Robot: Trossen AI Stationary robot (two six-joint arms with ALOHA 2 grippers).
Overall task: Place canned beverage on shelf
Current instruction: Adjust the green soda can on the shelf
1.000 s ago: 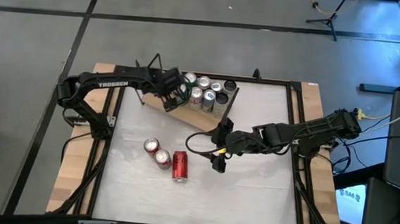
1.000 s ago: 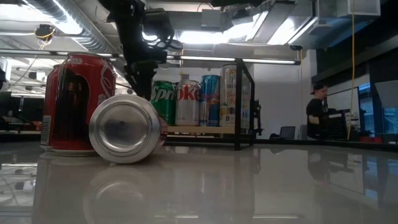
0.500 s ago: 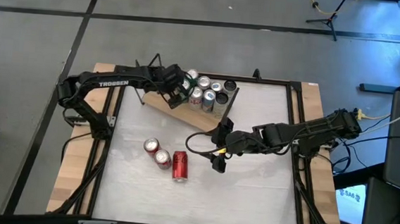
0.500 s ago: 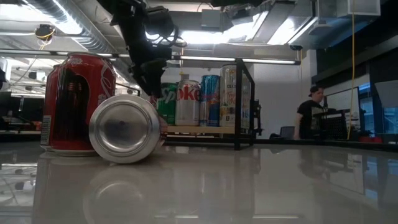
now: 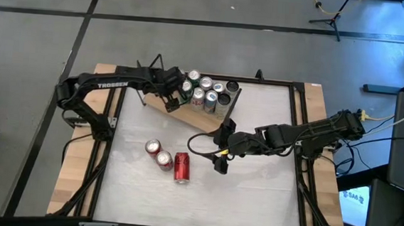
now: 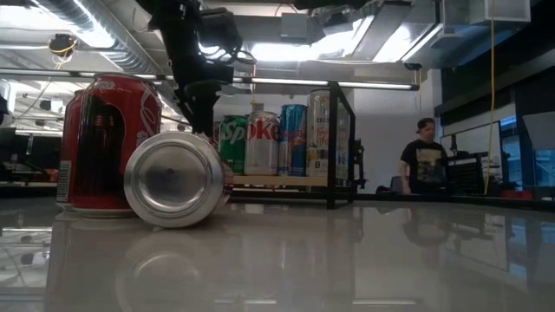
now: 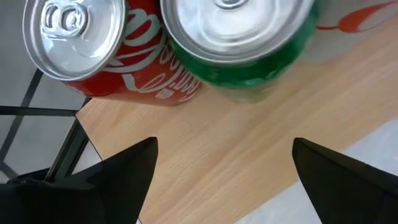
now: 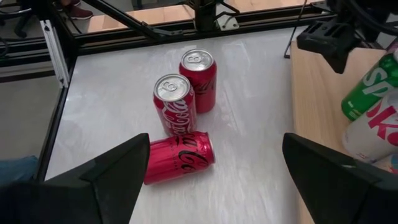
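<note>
The shelf (image 5: 187, 115) is a light-brown board lying slantwise at the table's far side, with several cans (image 5: 210, 92) standing on it. My left gripper (image 5: 177, 93) hovers open over the shelf's left end. Its wrist view shows a red can (image 7: 93, 43) and a green can (image 7: 249, 50) upright on the board (image 7: 236, 137), beyond the fingers. My right gripper (image 5: 219, 144) hangs open above the table's middle, facing three red cans. Two of them (image 8: 198, 71) (image 8: 175, 102) stand upright, and one (image 8: 177, 155) lies on its side.
Black wire supports (image 6: 334, 147) stand at the shelf's end. A black frame (image 5: 297, 134) and wooden side strips border the pale tabletop. Bare tabletop lies at the near right (image 5: 253, 195). A person (image 6: 423, 160) stands in the room beyond the table.
Neither gripper has moved from its place, and both stay open. No can has shifted. The person in the room behind has walked toward the left of the low view.
</note>
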